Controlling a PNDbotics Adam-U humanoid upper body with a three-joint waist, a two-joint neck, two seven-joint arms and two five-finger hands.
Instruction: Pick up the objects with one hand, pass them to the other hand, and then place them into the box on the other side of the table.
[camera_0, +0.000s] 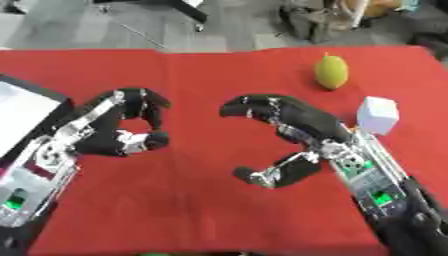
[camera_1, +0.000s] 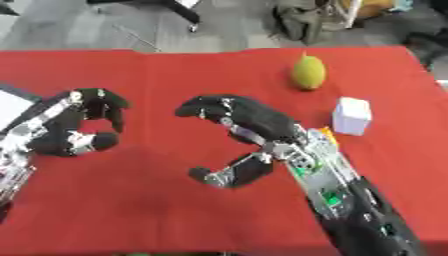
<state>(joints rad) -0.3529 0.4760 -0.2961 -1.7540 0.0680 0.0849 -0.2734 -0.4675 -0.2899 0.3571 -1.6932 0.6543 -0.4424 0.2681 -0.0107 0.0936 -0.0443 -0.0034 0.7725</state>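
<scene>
Left eye: left hand (camera_0: 118, 131) curled, holding nothing, over red cloth (camera_0: 192, 210). Right hand (camera_0: 293, 137) fingers bent, thumb apart, empty. Yellow-green fruit (camera_0: 331, 72) far right, white cube (camera_0: 377, 115) near right wrist. White box (camera_0: 22, 112) at left edge.
Right eye: same layout, both hands empty, objects untouched.

Box (camera_0: 26, 107) left of left hand (camera_0: 118, 132) fingers: cut off by picture edge, only white corner and dark rim showing; interior unseen. Small orange thing (camera_1: 325, 132) behind right wrist, beside white block (camera_1: 352, 116): mostly hidden, shape untellable. Both forearms cut off at lower edge. Fingertips blurred.
</scene>
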